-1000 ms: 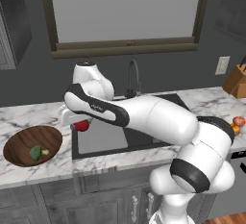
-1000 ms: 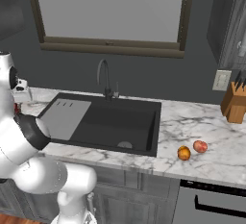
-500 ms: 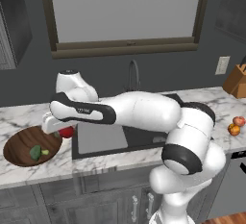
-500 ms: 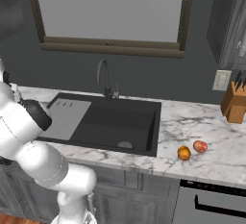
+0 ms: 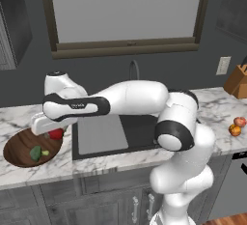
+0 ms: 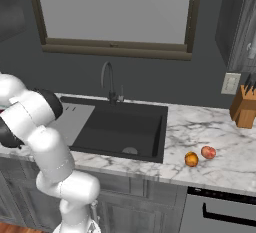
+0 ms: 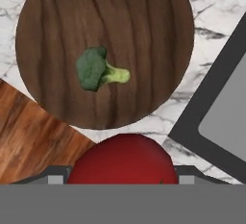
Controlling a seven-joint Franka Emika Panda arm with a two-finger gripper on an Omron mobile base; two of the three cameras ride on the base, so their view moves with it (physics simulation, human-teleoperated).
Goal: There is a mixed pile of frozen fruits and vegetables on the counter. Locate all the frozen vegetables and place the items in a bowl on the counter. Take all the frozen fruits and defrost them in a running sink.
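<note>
1. Since the picture a second earlier, the arm had swung left from over the sink (image 5: 140, 127) toward the bowl (image 5: 19, 154), carrying the red item with it.
2. At this moment the gripper (image 5: 54, 133) hung over the bowl's right rim, its jaws clenched around a smooth, bright red round vegetable (image 5: 56, 133).
3. That bowl was wide, shallow and round, of dark brown wood with streaky grain, and sat on the white, grey-veined marble counter (image 5: 58, 163) left of the sink.
4. Inside it lay a knobbly dark green broccoli floret (image 7: 93, 69) with a pale yellow-green stalk.
5. Beside the bowl, the black rectangular sink held a flat pale grey panel (image 5: 99, 133), and a dark curved faucet (image 6: 107, 79) rose behind it.
6. Two small round fruits, an orange one (image 6: 191, 159) and a pinkish-red one (image 6: 208, 152), sat near each other on the counter right of the sink.
7. A wooden knife block (image 6: 243, 108) stood at the far right.
</note>
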